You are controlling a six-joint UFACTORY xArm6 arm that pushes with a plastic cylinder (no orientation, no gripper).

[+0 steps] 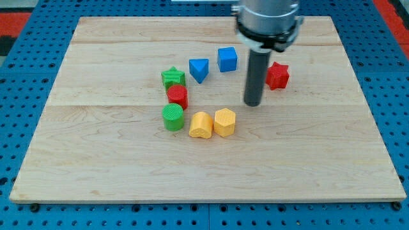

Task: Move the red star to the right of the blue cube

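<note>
The red star [277, 75] lies on the wooden board [96, 160], right of centre. The blue cube [227, 59] sits up and to the left of it. My tip [253, 103] rests on the board just left of and below the red star, with a small gap between them, and below-right of the blue cube. The dark rod rises from the tip to the arm's grey body at the view's top.
A blue triangular block [199, 69] sits left of the cube. A green star [172, 78], a red cylinder [177, 96] and a green cylinder [172, 117] form a column at centre-left. A yellow heart [200, 125] and a yellow hexagon [224, 121] lie below my tip.
</note>
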